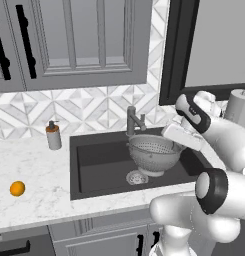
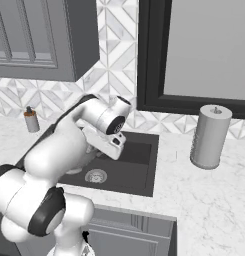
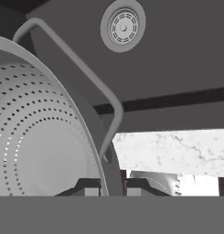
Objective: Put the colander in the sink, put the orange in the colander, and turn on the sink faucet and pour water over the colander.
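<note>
The colander (image 1: 153,151), a silver pierced bowl, hangs low over the dark sink (image 1: 96,162), just behind the round drain (image 1: 137,177) and below the sink faucet (image 1: 134,121). My gripper (image 1: 177,144) is shut on its right rim. In the hand view the gripper (image 3: 112,187) pinches the colander (image 3: 35,137) at its rim beside the loop handle (image 3: 86,68), with the drain (image 3: 123,26) beyond. The orange (image 1: 17,188) lies on the marble counter far left of the sink. No water runs from the faucet.
A soap pump bottle (image 1: 53,135) stands on the counter left of the basin. A paper towel roll (image 2: 210,136) stands on the counter to the right, under the dark-framed window. Grey cabinets hang above the counter on the left.
</note>
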Motion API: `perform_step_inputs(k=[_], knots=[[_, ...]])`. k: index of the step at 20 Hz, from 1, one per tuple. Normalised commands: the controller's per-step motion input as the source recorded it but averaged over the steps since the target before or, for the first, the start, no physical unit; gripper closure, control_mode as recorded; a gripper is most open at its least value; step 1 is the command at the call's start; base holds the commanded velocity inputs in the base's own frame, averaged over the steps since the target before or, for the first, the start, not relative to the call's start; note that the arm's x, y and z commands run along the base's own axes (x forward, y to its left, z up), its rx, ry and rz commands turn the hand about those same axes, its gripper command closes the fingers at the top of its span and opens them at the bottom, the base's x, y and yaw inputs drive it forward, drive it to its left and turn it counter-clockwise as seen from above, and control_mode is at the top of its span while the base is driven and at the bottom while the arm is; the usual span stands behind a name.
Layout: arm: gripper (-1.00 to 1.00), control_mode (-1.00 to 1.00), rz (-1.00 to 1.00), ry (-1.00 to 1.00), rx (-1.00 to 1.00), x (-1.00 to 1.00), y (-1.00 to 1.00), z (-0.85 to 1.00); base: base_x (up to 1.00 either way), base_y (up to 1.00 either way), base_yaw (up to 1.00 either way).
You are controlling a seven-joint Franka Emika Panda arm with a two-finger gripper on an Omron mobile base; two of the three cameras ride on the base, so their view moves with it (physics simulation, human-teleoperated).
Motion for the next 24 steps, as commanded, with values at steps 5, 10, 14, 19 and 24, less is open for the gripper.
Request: perform_step_inputs(k=[5, 10, 14, 19, 24], knots=[[1.00, -1.00, 0.02, 0.01, 0.00, 0.34, -0.26, -0.18, 0.00, 0.00, 0.00], [1.00, -1.00, 0.00, 0.00, 0.00, 0.37, -0.16, -0.25, 0.00, 0.00, 0.00], [1.00, -1.00, 0.00, -0.07, -0.04, 0.39, -0.04, -0.34, 0.00, 0.00, 0.00], [1.00, -1.00, 0.00, -0.12, -0.04, 0.34, -0.09, -0.37, 0.00, 0.00, 0.00], [1.00, -1.00, 0.03, -0.11, -0.03, 0.29, -0.06, -0.29, 0.00, 0.00, 0.00]])
